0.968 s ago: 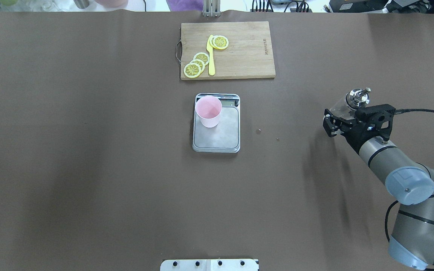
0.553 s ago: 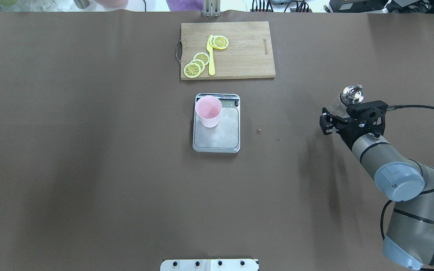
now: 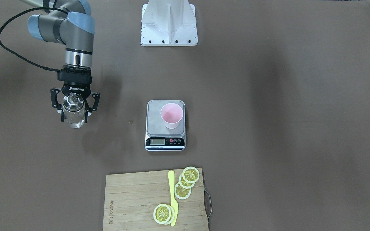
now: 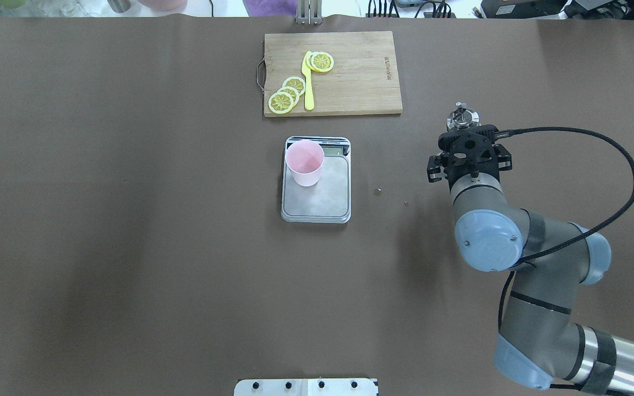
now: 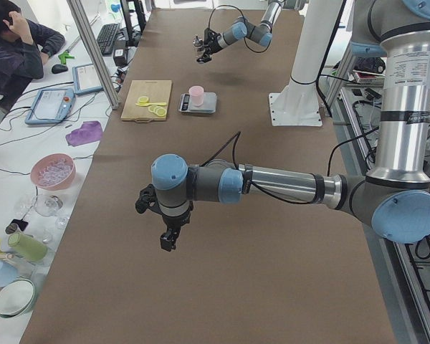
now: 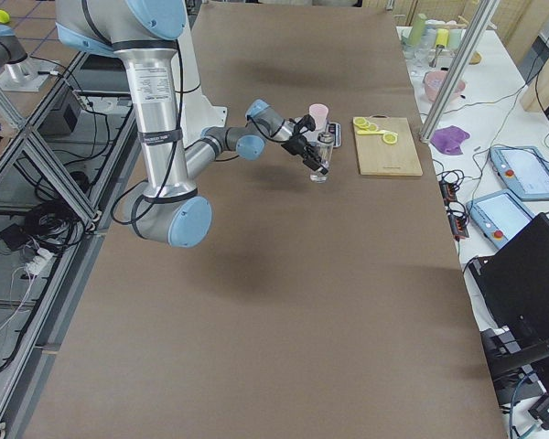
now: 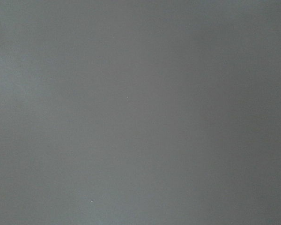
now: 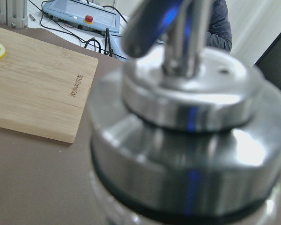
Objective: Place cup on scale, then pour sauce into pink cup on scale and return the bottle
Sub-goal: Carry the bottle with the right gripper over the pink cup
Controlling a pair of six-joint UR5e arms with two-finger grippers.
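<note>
- The right gripper (image 3: 74, 120) has its 2 fingers clamped on the glass body of the bottle (image 3: 74, 113), 1 on each side.
- The bottle stands upright in that grip, silver spout cap up, well off to the robot's right of the scale (image 3: 154, 116). Clear liquid shows through the glass. Its base is clear of the table (image 4: 130, 231).
- In the right wrist view the silver cap fills most of the picture, out of focus, with a corner of the cutting board (image 3: 130, 200) behind it.
- The pink cup (image 3: 171, 116) stands upright on the scale's steel platform, on the robot's left half of it and toward the display end. It is well apart from the bottle.
- The scale sits at the middle of the table with its black display strip turned away from the robot, toward the cutting board.
- The cutting board lies beyond the scale, near it but not touching. On it are a yellow knife (image 3: 172, 199) and lemon slices (image 3: 190, 175) in 2 small overlapping groups, 1 on each side of the knife.
- 2 small spots (image 4: 378, 191) show on the table between the scale and the right arm.
- The left gripper (image 5: 168, 242) hangs above bare table at the robot's left end, far from the scale and cup. It shows only in the left side view, with its fingers wide apart. Its wrist view shows only plain table.
- A person (image 5: 14, 44) sits at the side desk past the table's far edge.
</note>
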